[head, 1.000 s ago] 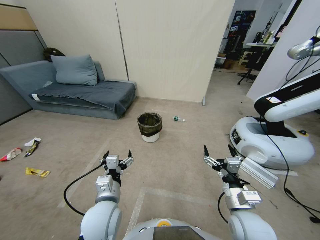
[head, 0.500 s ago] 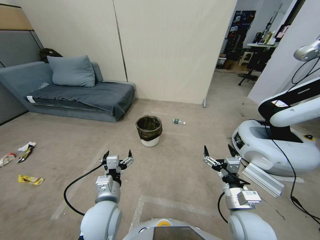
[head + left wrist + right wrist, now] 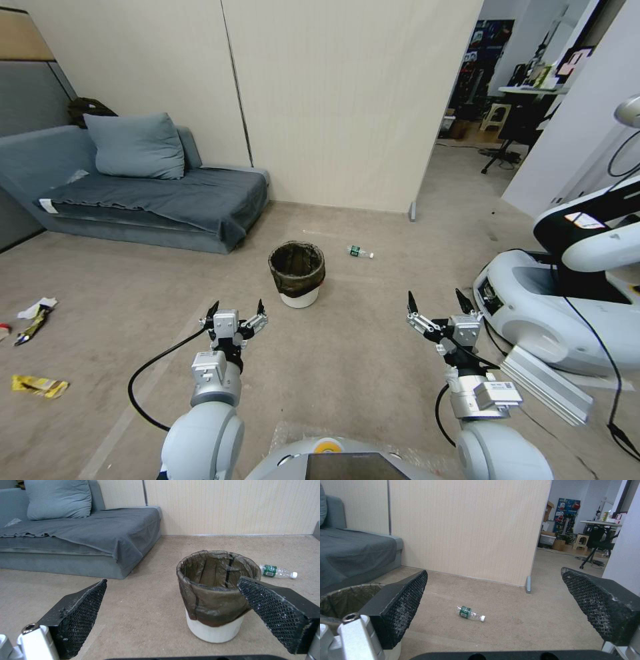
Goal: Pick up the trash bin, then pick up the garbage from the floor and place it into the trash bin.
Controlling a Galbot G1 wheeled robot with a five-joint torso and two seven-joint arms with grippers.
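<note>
The trash bin (image 3: 297, 272) stands upright on the carpet ahead of me, a white bucket lined with a dark bag. In the left wrist view the trash bin (image 3: 213, 610) sits beyond and between the fingers. My left gripper (image 3: 237, 310) is open and empty, held short of the bin and slightly to its left. The right gripper (image 3: 435, 301) is open and empty too, off to the bin's right. Garbage lies far left on the floor: a yellow wrapper (image 3: 39, 385) and white and dark scraps (image 3: 35, 313). A plastic bottle (image 3: 360, 252) lies just behind the bin.
A grey sofa (image 3: 153, 193) lines the left wall, and a beige partition (image 3: 347, 100) stands behind the bin. Another robot's white base (image 3: 560, 313) and an aluminium rail (image 3: 547, 383) crowd the right side. The bottle (image 3: 470, 613) lies on open carpet.
The whole picture has shifted: the camera has moved forward, so the bin is nearer and the litter has slid toward the left edge. Both arms hold the same pose.
</note>
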